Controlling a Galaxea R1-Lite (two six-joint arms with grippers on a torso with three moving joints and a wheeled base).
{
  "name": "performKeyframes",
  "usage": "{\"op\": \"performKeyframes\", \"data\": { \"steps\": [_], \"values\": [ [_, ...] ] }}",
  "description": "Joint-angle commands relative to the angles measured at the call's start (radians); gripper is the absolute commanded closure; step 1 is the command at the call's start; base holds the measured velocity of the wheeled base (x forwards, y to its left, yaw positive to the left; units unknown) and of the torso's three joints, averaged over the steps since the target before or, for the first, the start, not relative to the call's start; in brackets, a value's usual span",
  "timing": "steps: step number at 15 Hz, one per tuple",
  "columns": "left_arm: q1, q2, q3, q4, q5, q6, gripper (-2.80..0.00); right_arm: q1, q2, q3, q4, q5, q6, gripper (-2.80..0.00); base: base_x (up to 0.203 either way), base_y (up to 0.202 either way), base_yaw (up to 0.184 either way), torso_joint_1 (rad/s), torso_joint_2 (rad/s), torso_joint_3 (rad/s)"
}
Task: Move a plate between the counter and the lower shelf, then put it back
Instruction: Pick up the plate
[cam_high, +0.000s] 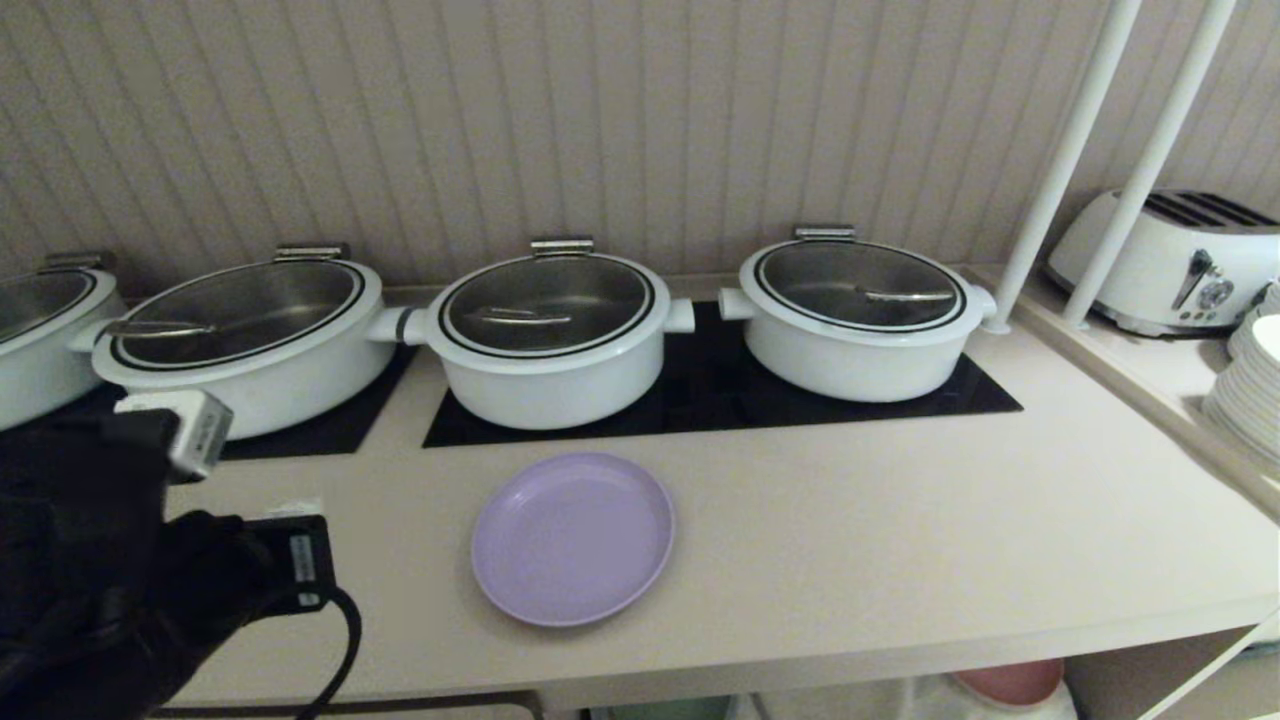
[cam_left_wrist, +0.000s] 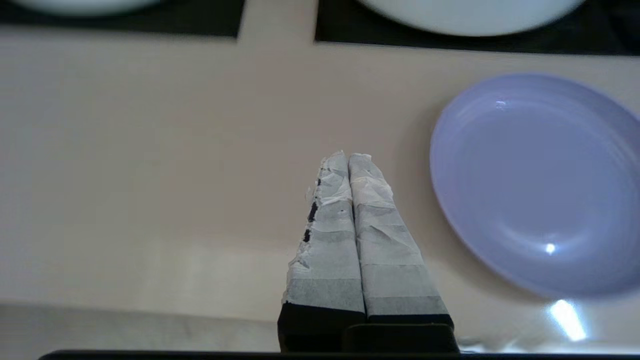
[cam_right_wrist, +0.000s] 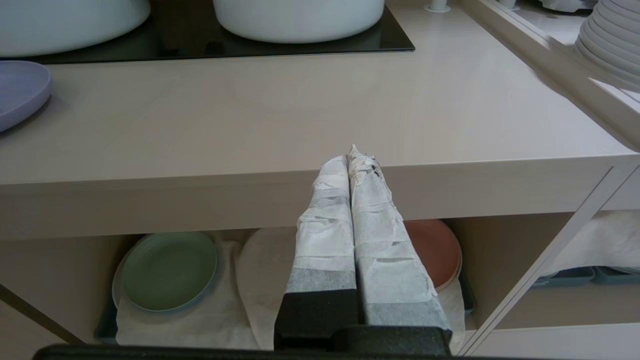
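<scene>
The table (cam_high: 900, 520) carried the plate (cam_high: 572, 537), flat and rim-up before the middle white pot (cam_high: 550, 340); being round, it had no long axis or heading. The lower shelf (cam_right_wrist: 200, 320) held a green plate (cam_right_wrist: 170, 270). The left claw (cam_left_wrist: 348, 159) hovered beside the plate, pressed together and empty; the right claw (cam_right_wrist: 356, 159), likewise closed, hung at the table's front edge. Any regrasp could probably skid the shallow rim off the padded fingertips.
</scene>
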Motion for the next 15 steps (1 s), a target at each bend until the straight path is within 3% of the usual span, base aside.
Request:
{"op": "performKeyframes", "data": {
  "steps": [1,3,4,7,8,10,13,15],
  "values": [
    [-0.056,-0.145,0.039,-0.002,-0.015,0.056,0.0,0.0,0.001,0.0,0.0,0.001,0.0,0.0,0.0,0.0,0.0,0.0,0.0,0.0],
    [-0.064,-0.266,0.094,-0.004,-0.104,0.132,0.0,0.0,0.001,0.0,0.0,0.0,0.0,0.0,0.0,0.0,0.0,0.0,0.0,0.0],
    [-0.019,-0.31,0.112,-0.006,-0.189,0.166,0.0,0.0,0.001,0.0,0.0,0.0,0.0,0.0,0.0,0.0,0.0,0.0,0.0,0.0],
    [0.185,-0.461,0.178,-0.045,-0.538,0.263,0.0,0.0,0.001,0.0,0.0,0.0,0.0,0.0,0.0,0.0,0.0,0.0,0.0,0.0],
    [0.224,-0.498,0.209,-0.055,-0.605,0.306,0.0,0.0,0.001,0.0,0.0,0.0,0.0,0.0,0.0,0.0,0.0,0.0,0.0,0.0],
    [0.247,-0.569,0.236,-0.061,-0.651,0.373,0.0,0.0,0.001,0.0,0.0,0.0,0.0,0.0,0.0,0.0,0.0,0.0,0.0,0.0],
    [0.318,-0.592,0.269,-0.06,-0.711,0.385,0.0,0.001,0.001,0.0,0.0,0.0,0.0,0.0,0.0,0.0,0.0,0.0,0.0,0.0],
    [0.4,-0.639,0.316,-0.06,-0.814,0.385,0.0,0.002,0.001,0.0,0.0,0.0,0.0,0.0,0.0,0.0,0.0,0.0,0.0,0.0]
  ]
}}
